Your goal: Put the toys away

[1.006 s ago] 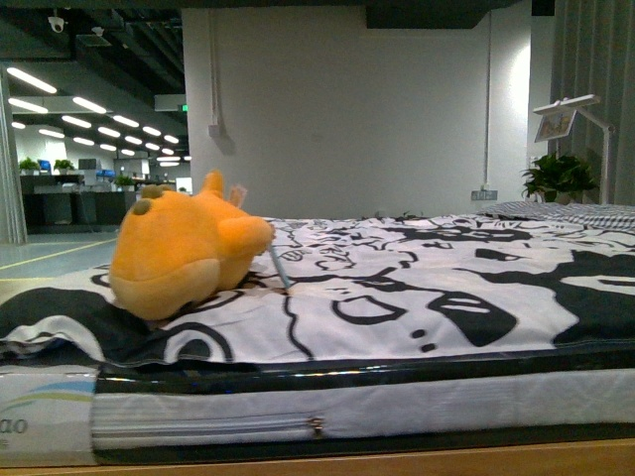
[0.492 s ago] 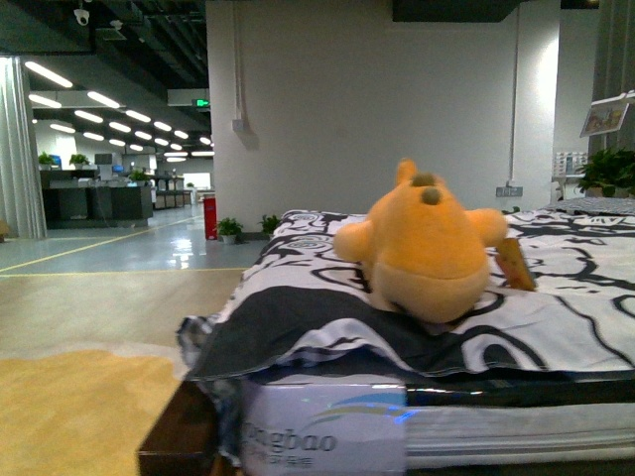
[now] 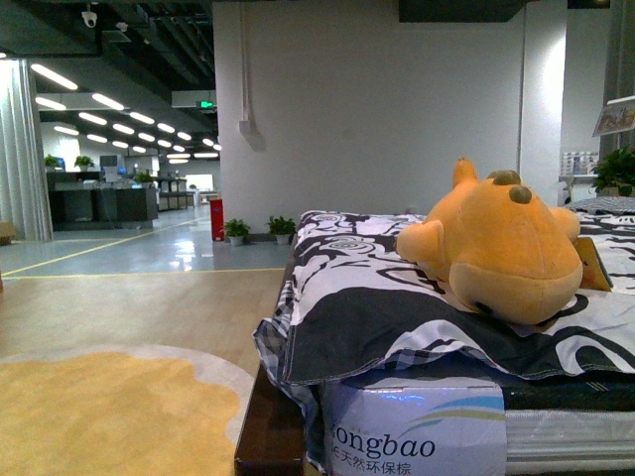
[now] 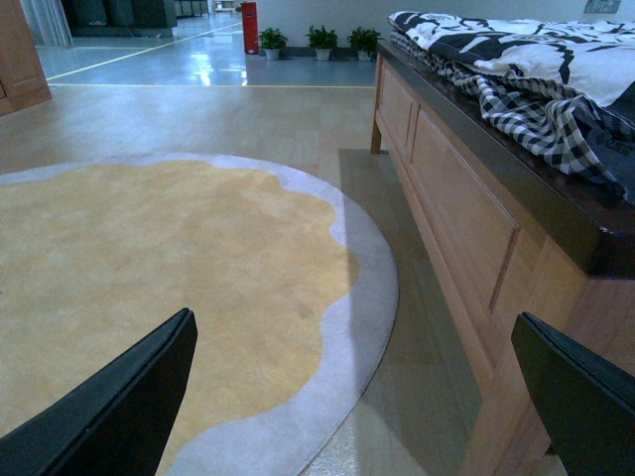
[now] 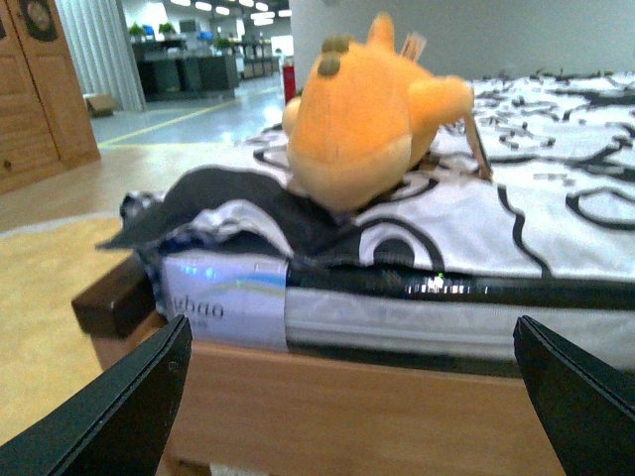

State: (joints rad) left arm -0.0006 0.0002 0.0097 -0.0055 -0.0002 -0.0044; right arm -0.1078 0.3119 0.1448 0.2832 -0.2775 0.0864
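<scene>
An orange-yellow plush toy [image 3: 506, 243] lies on the black-and-white bedsheet [image 3: 367, 288] near the bed's corner. The right wrist view shows the same toy [image 5: 362, 114] on the mattress, well beyond my right gripper [image 5: 352, 416], which is open with nothing between its fingers and faces the wooden bed frame [image 5: 377, 416]. My left gripper [image 4: 357, 407] is open too, hanging low over the floor beside the bed's wooden side [image 4: 466, 218]; the toy is out of that view. Neither arm appears in the front view.
A round yellow rug with a grey border [image 4: 149, 278] covers the floor left of the bed. A checked blanket [image 4: 536, 109] hangs over the bed edge. Potted plants [image 3: 258, 230] and a red bin [image 3: 216, 218] stand by the far wall. A wooden wardrobe [image 5: 35, 99] stands at the left.
The front view has swung left: the toy has shifted from frame left to frame right, and the bed's corner, the rug and the open hall floor have come into sight.
</scene>
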